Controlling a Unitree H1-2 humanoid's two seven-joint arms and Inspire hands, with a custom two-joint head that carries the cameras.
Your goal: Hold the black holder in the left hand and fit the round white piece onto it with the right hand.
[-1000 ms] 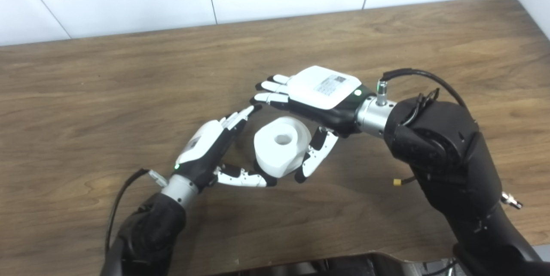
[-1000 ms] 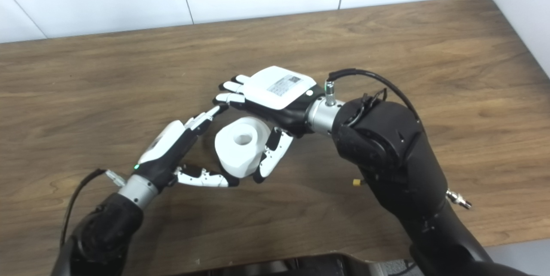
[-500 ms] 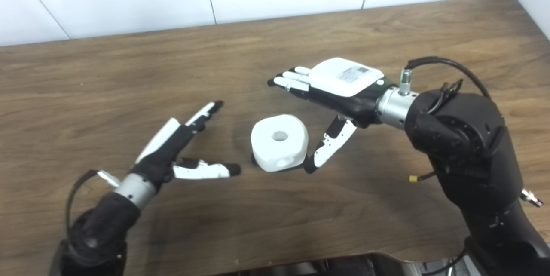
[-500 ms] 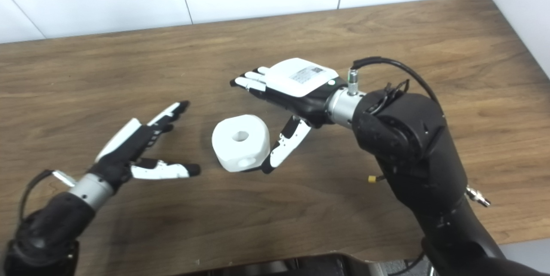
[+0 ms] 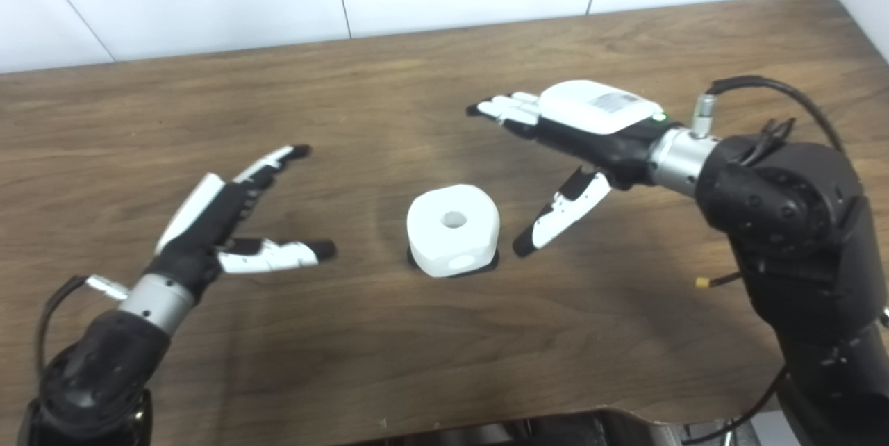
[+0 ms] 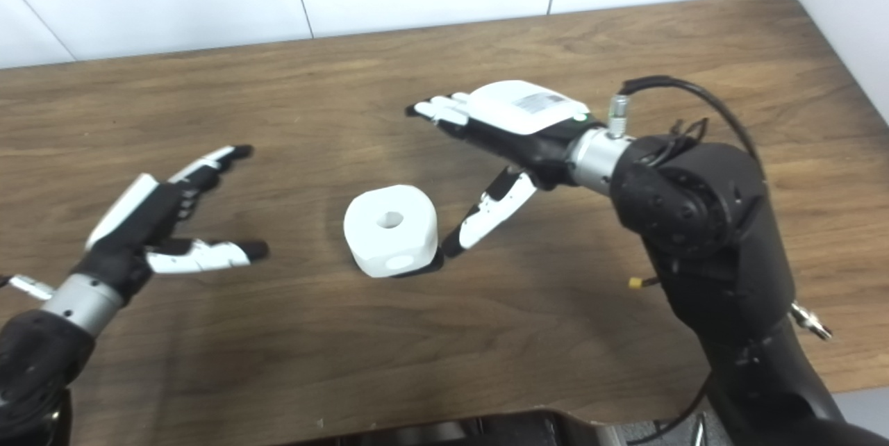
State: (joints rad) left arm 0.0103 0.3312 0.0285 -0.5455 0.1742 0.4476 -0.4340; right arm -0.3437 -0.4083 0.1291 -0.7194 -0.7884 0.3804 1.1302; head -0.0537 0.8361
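The round white piece (image 5: 453, 227) with a hole in its top stands on the wooden table near the middle. A thin black edge of the holder (image 5: 484, 267) shows under its base; the rest of the holder is hidden. My left hand (image 5: 229, 217) is open and empty, well to the left of the piece. My right hand (image 5: 569, 133) is open and empty, to the right of and above the piece, with its thumb pointing down toward the table. Neither hand touches the piece.
The wooden table (image 5: 444, 71) ends at a white wall at the back and a rounded corner at the far right. A dark part of my body (image 5: 555, 428) lies along the table's near edge.
Both hands have let go of the white piece and drawn apart: the left moved left, the right moved right and up. The piece now stands alone on the table.
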